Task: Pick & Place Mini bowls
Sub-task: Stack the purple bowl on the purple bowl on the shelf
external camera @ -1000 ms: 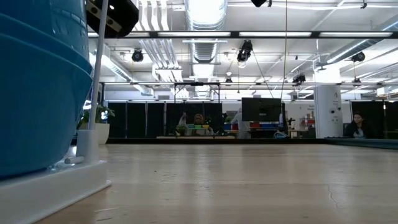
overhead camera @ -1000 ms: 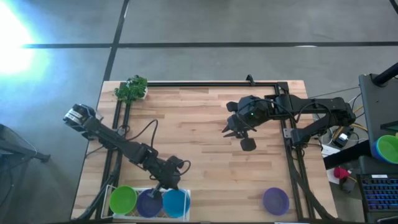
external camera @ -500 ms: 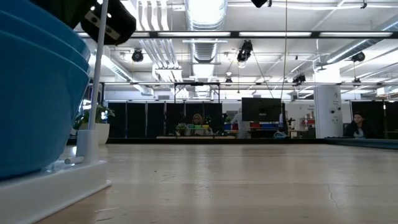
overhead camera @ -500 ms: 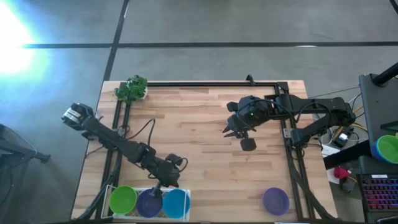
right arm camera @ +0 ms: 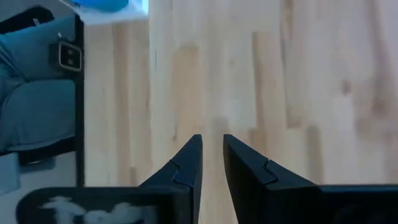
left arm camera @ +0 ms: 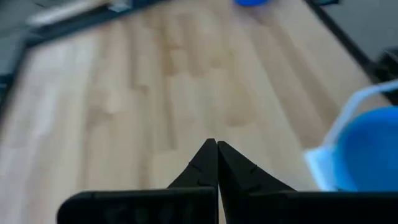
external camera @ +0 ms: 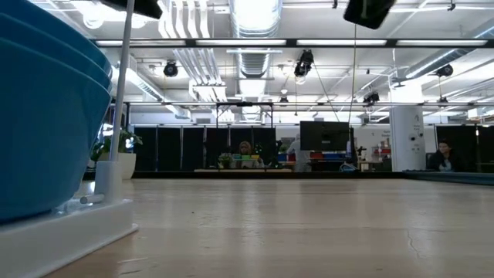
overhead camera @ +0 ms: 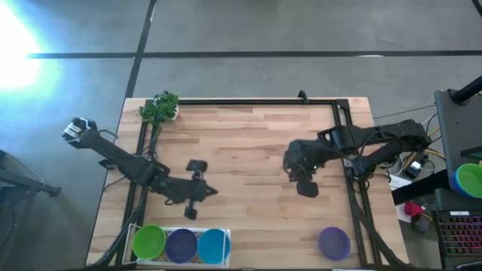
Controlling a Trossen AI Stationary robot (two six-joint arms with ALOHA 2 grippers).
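Bowl (overhead camera: pixel 334 242) at five o'clock on the bench (overhead camera: pixel 248 150) should be approached squarely by the right end effector (overhead camera: pixel 289 167), whose fingers are slightly parted and empty. The left end effector (overhead camera: pixel 211 191) is clenched on nothing.

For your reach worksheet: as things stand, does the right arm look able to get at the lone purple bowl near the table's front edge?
Probably yes. The purple bowl sits alone on bare wood on the right arm's side, with nothing between it and the right gripper, whose fingers stand slightly apart and hold nothing. Actual reach cannot be confirmed.
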